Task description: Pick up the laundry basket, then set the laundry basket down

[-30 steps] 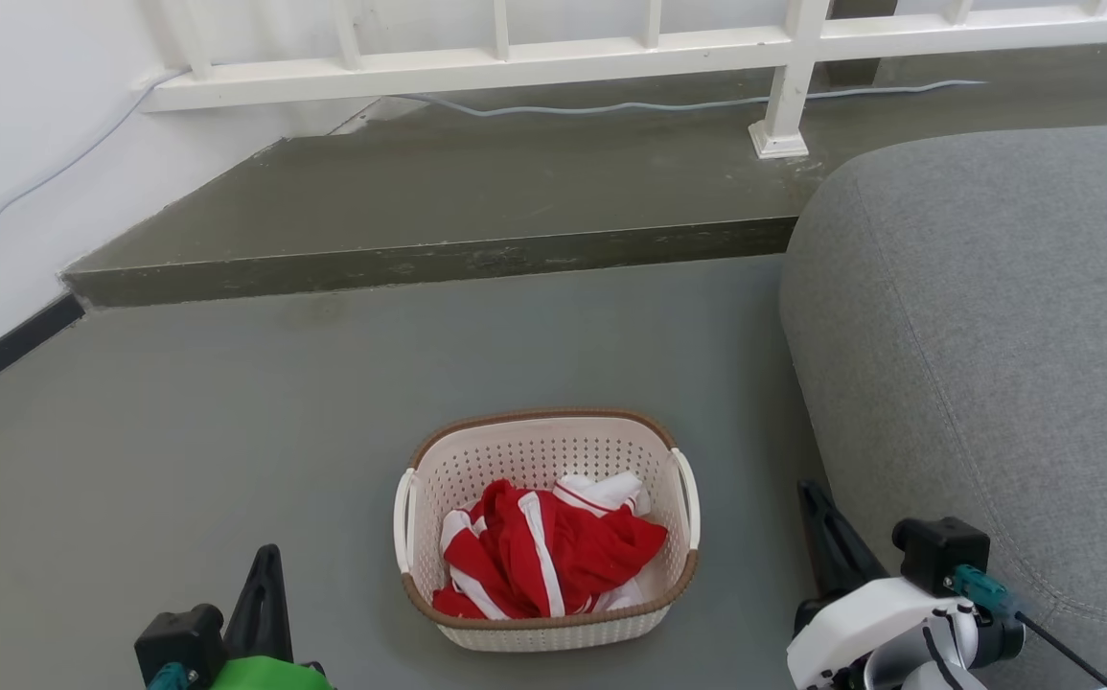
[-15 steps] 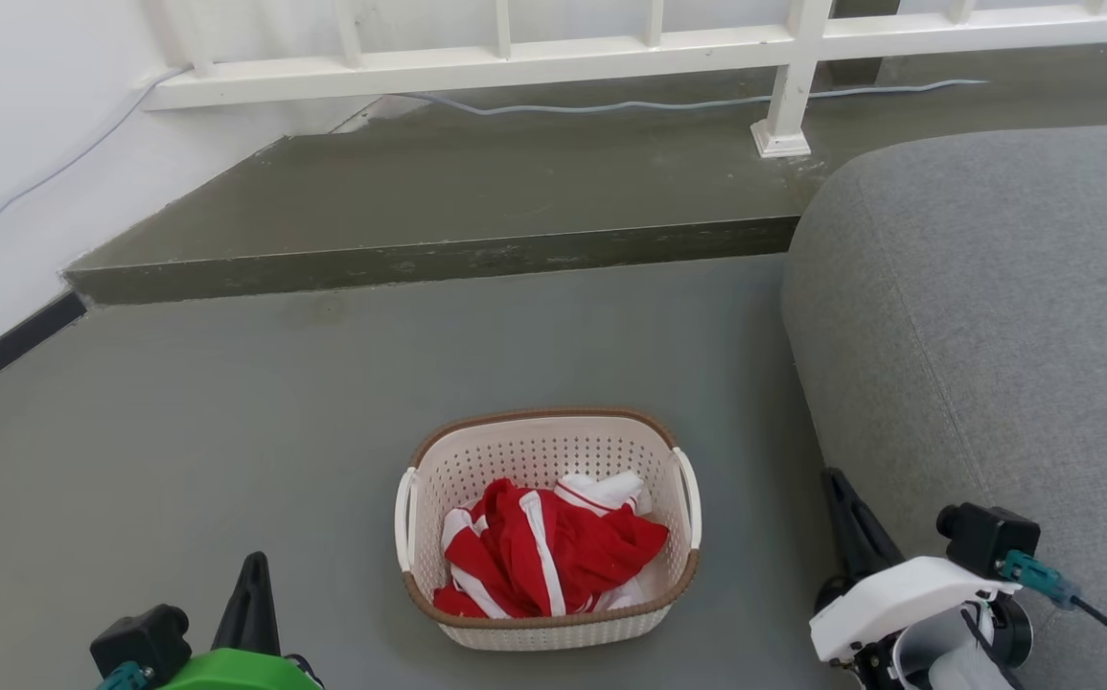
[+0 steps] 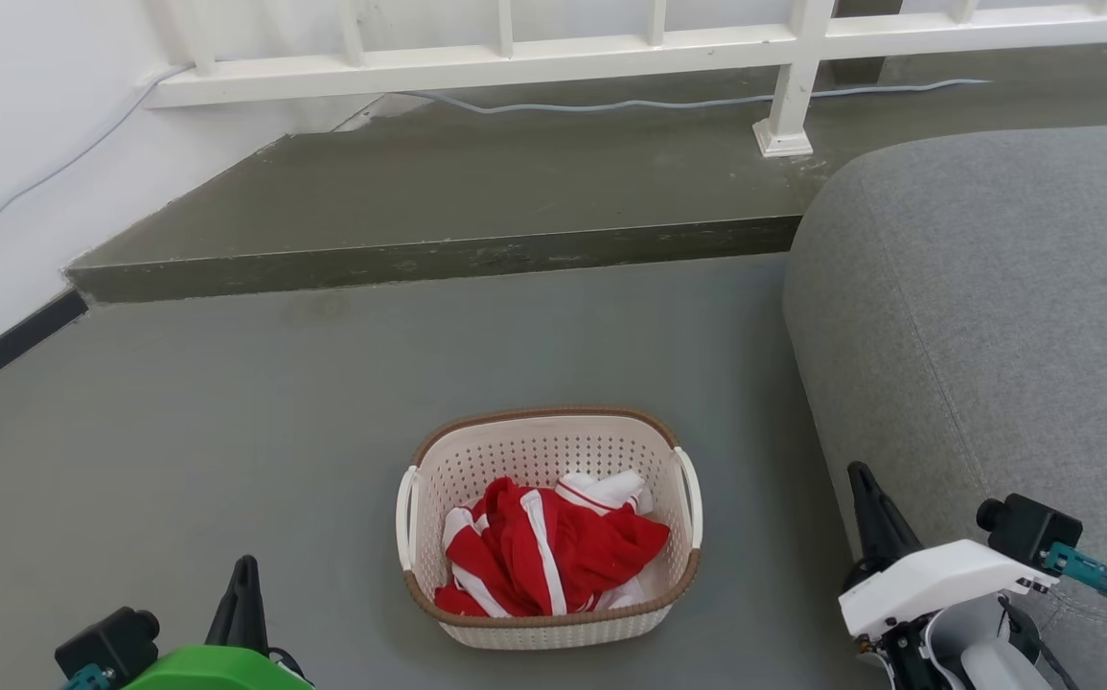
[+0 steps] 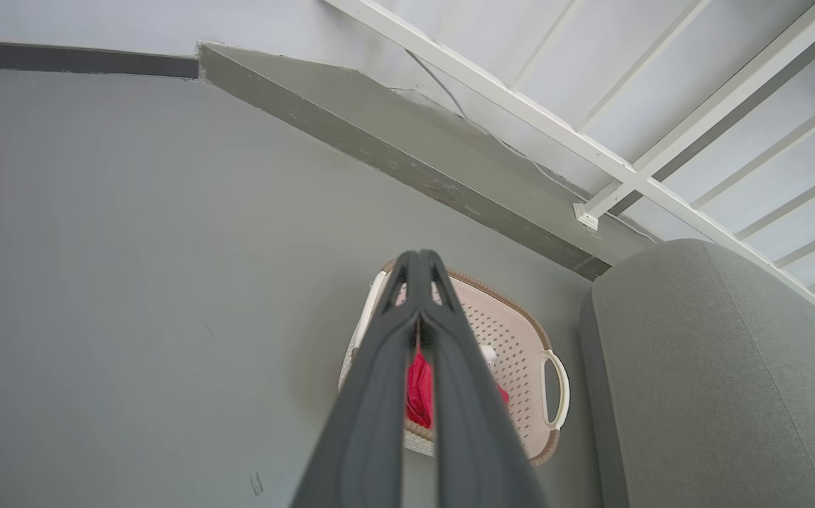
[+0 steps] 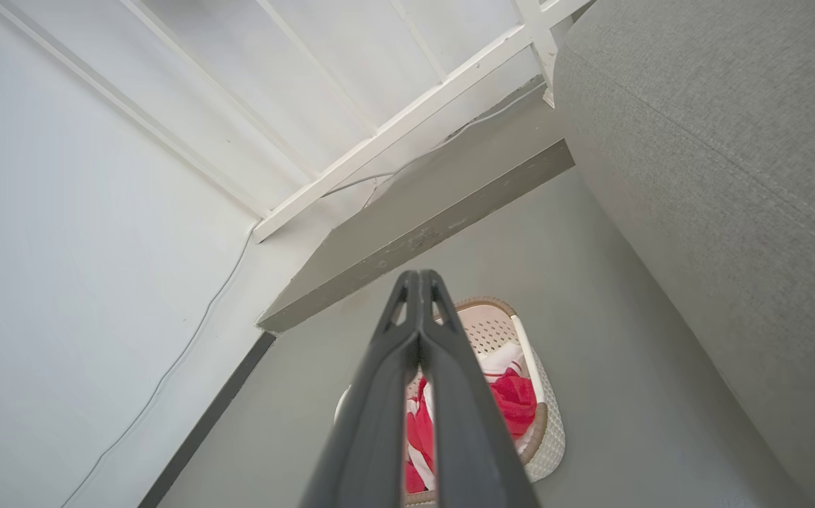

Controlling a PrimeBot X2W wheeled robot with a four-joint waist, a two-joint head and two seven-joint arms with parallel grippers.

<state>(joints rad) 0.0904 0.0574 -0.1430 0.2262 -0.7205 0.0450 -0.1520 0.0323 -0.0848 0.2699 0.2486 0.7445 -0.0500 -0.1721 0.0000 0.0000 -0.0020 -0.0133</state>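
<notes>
The laundry basket (image 3: 549, 527) stands on the grey floor, cream-white and perforated with a brown rim and white side handles, and holds a red and white garment (image 3: 548, 556). It also appears in the left wrist view (image 4: 513, 331) and the right wrist view (image 5: 534, 416). My left gripper (image 3: 246, 570) is at the lower left, well left of the basket, fingers pressed together and empty. At the lower right my right gripper (image 3: 862, 476) sits beside the sofa, apart from the basket, fingers also together with nothing held. Both wrist views show their fingertips (image 4: 419, 262) (image 5: 418, 281) closed.
A grey sofa (image 3: 994, 335) fills the right side, close to the basket. A raised concrete step (image 3: 438, 259) runs across behind, with a white railing (image 3: 611, 48) and a cable on it. A white wall (image 3: 16, 144) with a dark skirting is at the left.
Both grippers have moved outward: the left lower and further left, the right further right toward the sofa. The basket has stayed put.
</notes>
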